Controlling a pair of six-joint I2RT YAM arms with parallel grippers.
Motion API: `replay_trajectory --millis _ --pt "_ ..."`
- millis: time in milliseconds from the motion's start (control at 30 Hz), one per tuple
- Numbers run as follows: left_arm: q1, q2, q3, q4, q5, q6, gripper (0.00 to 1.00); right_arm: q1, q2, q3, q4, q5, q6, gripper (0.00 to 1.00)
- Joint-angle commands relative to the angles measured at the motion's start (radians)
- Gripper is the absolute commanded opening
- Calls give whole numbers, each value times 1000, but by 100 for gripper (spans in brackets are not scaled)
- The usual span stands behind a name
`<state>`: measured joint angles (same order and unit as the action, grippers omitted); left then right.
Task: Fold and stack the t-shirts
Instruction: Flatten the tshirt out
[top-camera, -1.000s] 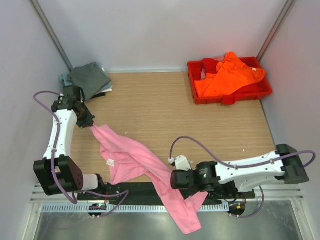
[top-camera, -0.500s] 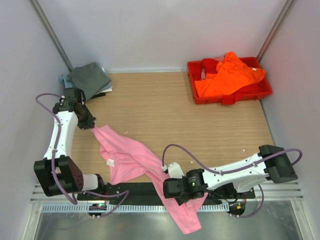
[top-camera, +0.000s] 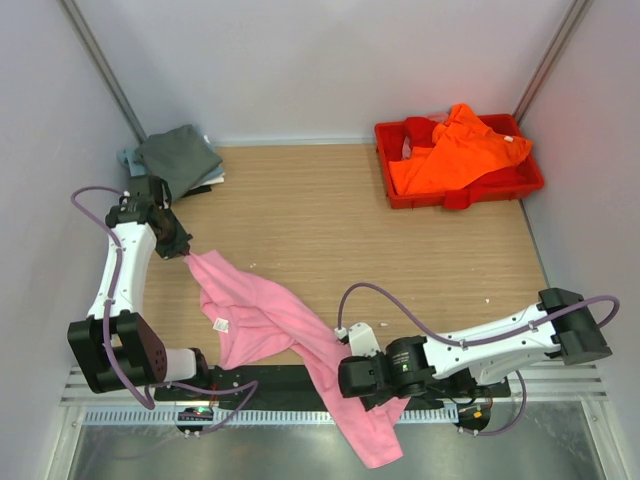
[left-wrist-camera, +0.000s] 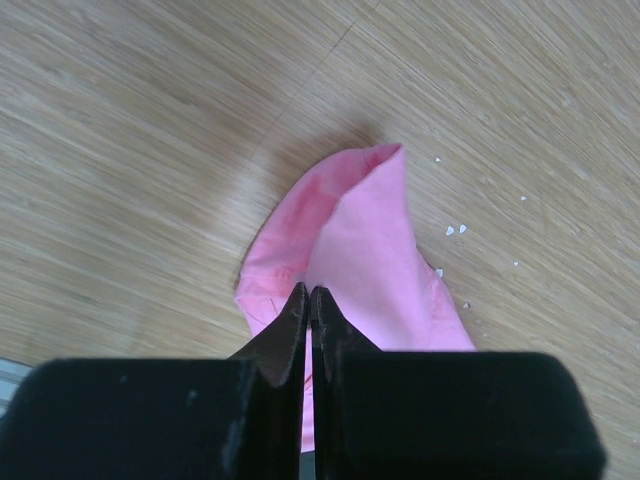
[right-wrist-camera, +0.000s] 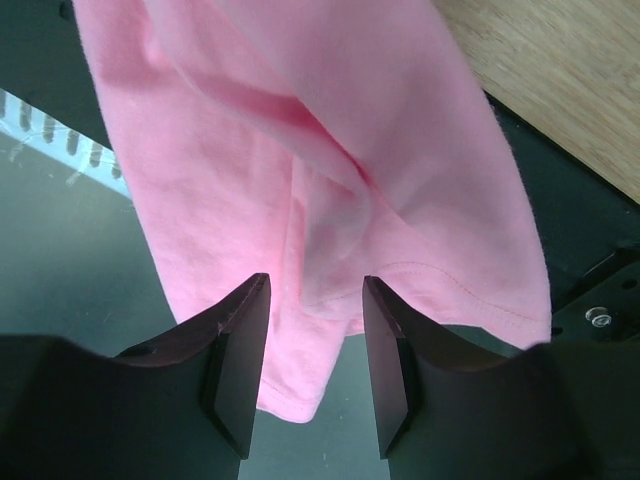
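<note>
The light pink t-shirt (top-camera: 265, 315) lies crumpled from the table's left side down over the near edge, its lower part hanging off (right-wrist-camera: 320, 180). My left gripper (top-camera: 186, 252) is shut on the pink shirt's upper corner (left-wrist-camera: 350, 230), well above the wood. My right gripper (top-camera: 350, 385) is open just above the hanging pink cloth at the near edge, its fingers (right-wrist-camera: 238, 340) apart on either side of a fold. The orange t-shirt (top-camera: 450, 150) lies in the red tray. The dark grey t-shirt (top-camera: 180, 155) lies folded at the back left on the pale blue-grey one (top-camera: 128, 158).
The red plastic tray (top-camera: 530, 180) stands at the back right. White walls close in on three sides. A black rail and metal grille (top-camera: 130, 413) run along the near edge under the hanging cloth.
My right gripper moved left along the near edge over the hanging pink cloth, then shifted back slightly to the right. My left gripper kept its hold and barely moved.
</note>
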<state>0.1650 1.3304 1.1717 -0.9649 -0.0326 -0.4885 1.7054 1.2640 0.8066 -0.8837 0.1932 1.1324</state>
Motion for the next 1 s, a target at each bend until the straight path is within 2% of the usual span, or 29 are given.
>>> replay_trajectory --millis 0,200,333,567,667,700,767,800,933,967 --pt "8 -30 -4 32 11 14 0 8 -22 -32 5 15 38 48" --pt "7 -33 -4 29 8 16 0 17 -8 -50 32 -3 46 46" --pt "7 -33 -4 28 10 16 0 19 -29 -70 37 -1 56 38" --pt "7 -36 -4 28 11 16 0 20 -35 -93 46 -6 59 31" --pt "7 -39 -4 25 11 18 0 19 -37 -92 40 0 61 25" --pt "8 -42 -4 26 11 18 0 19 -40 -92 37 2 63 19" --pt "8 -40 -3 22 14 18 0 19 -52 -83 17 18 66 11" --pt "7 -42 0 22 16 16 0 19 -58 -72 -1 34 73 2" --pt "7 -69 12 3 26 11 0 19 -139 0 -160 173 124 1" --pt "7 -80 14 -1 67 10 0 19 -179 37 -185 236 135 1"
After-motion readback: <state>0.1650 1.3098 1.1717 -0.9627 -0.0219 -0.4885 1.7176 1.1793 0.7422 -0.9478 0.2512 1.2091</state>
